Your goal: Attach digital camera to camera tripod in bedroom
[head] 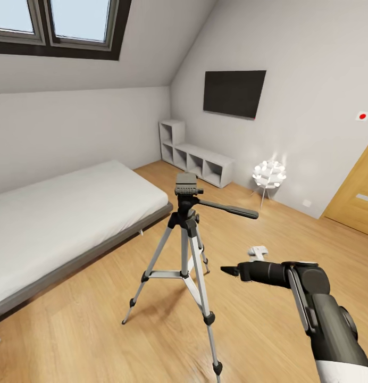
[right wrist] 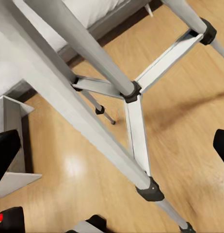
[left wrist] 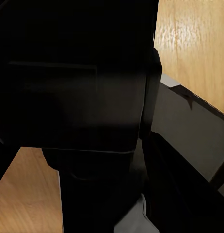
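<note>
The camera tripod [head: 185, 234] stands on the wood floor of the bedroom beside the bed, its black head [head: 186, 187] bare on top and its pan handle [head: 229, 208] pointing right. My right gripper [head: 227, 271] hovers to the tripod's right at about mid-leg height, pointing at it. In the right wrist view that gripper [right wrist: 113, 148] is open, its black fingers [right wrist: 5, 151] far apart, with the silver legs and centre brace [right wrist: 131, 94] close ahead. A black corner with a red dot [right wrist: 2, 218] peeks in; I cannot tell whether it is the digital camera. The left wrist view is dark, blocked by black parts.
A grey-framed white bed [head: 61, 213] runs along the left. White cube shelves [head: 197, 159], a wall TV [head: 234, 93] and a small lit lamp [head: 268, 175] stand at the back. A wooden door [head: 357, 197] is at the right. A small white object [head: 257, 250] shows just beyond my right arm.
</note>
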